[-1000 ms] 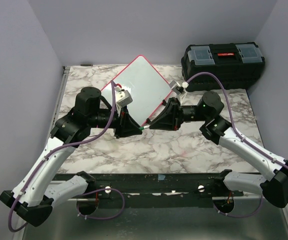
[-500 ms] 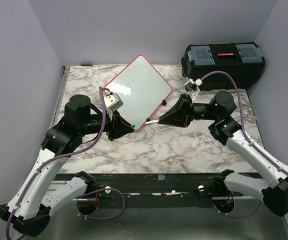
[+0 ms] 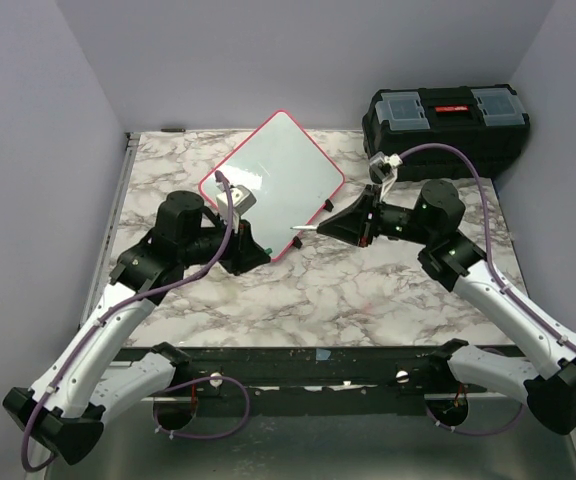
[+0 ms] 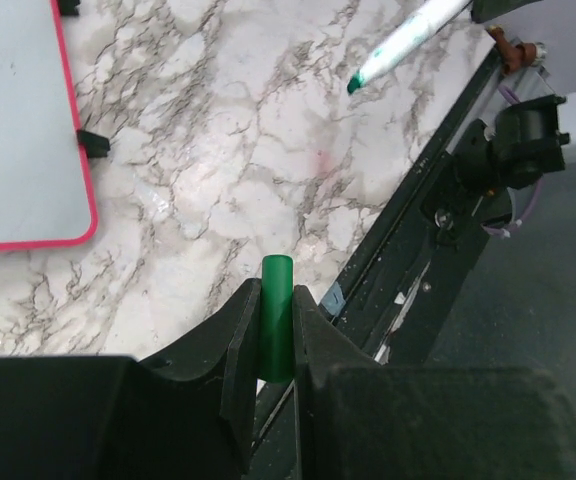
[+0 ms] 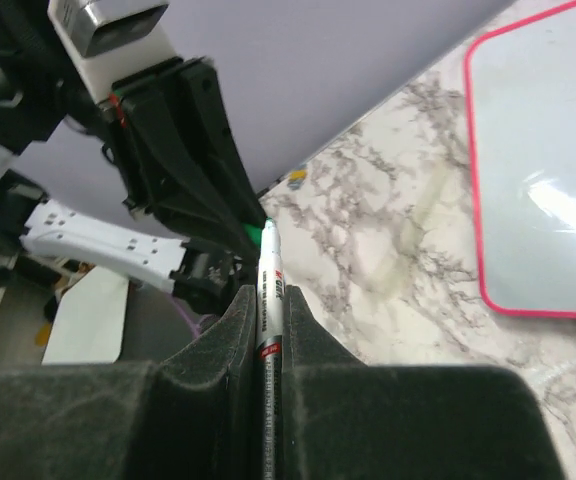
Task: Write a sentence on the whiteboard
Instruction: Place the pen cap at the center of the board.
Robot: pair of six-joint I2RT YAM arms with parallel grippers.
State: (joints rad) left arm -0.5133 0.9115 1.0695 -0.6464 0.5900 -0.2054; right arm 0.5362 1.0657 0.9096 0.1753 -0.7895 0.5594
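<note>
Two grippers, two halves of one pen! The left gripper (image 4: 276,300) has its fingers drawn in to a narrow slot and pinched on a green cap (image 4: 276,318), which stands up between them. The right gripper (image 5: 268,300) is squeezed just as tight around the barrel of a white marker (image 5: 271,282), bare green tip pointing at the left arm.

From above, the marker (image 3: 305,228) juts left out of the right gripper (image 3: 328,227), its tip near the near-right edge of the whiteboard (image 3: 280,180). The left wrist camera puts that tip over bare marble, apart from the pink-red frame; whether it touches anything, I cannot tell.

The whiteboard lies flat on the marble table (image 3: 368,290), turned corner-on like a diamond at the middle back, glossy white across its face. The black toolbox (image 3: 446,120) sits behind it to the right.

A second ago the two grippers met nose to nose at the board's near edge. Now they stand apart, cap on one side, marker on the other. Since half a second back, the marker's tip has lifted towards the board's edge and the left arm has swung in closer. Board and toolbox have not budged.
</note>
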